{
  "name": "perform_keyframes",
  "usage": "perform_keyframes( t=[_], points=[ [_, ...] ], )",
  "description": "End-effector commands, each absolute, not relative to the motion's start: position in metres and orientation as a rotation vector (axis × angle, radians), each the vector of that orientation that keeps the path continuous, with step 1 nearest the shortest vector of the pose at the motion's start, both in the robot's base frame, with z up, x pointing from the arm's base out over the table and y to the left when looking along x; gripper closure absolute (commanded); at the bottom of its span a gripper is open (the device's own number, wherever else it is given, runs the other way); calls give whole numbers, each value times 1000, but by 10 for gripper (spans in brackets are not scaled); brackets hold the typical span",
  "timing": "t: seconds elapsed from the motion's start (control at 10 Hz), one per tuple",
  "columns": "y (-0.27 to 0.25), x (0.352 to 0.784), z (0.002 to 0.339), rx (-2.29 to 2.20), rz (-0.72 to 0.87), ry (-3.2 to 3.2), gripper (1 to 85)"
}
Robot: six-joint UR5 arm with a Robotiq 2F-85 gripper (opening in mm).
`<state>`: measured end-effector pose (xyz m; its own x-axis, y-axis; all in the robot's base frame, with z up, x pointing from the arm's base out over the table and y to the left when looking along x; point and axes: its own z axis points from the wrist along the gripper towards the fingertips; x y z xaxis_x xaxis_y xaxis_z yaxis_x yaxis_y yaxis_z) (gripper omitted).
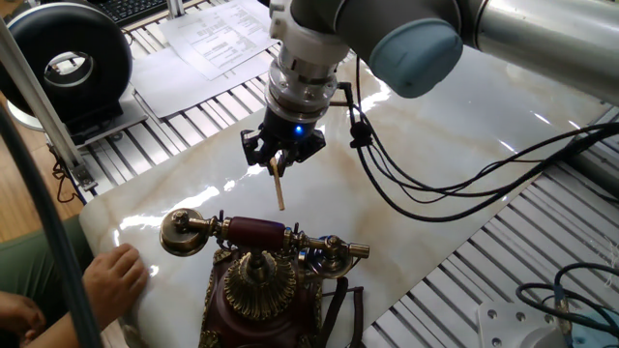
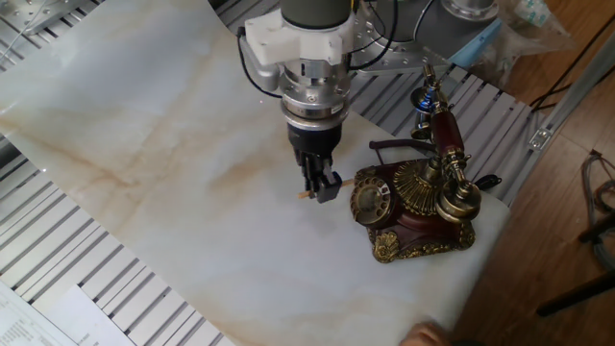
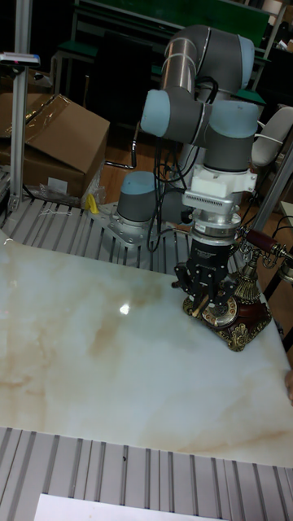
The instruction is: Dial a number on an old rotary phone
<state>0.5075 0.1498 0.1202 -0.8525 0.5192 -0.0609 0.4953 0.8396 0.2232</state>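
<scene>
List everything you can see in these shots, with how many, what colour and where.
Rotary phone: one, maroon with brass trim, near the slab's edge, handset on its cradle.
Stick: one, tan, in the gripper.
Marble slab: one, white with tan veins, on the slatted table.
Papers: a few, white, beyond the slab.
Ring-shaped device: one, black, off the slab.
Cardboard box: one, brown, on the floor.
Person's hand: one, beside the phone.
Gripper: one, black, shut on the stick above the slab.
</scene>
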Motion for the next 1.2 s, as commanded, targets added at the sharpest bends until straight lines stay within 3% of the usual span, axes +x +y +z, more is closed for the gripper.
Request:
perform_keyframes(
  t=[0.0, 1.1],
  points=[
    [161, 510, 125, 846, 298, 2890, 847],
    [186, 499, 125, 838, 245, 2877, 847]
  ],
)
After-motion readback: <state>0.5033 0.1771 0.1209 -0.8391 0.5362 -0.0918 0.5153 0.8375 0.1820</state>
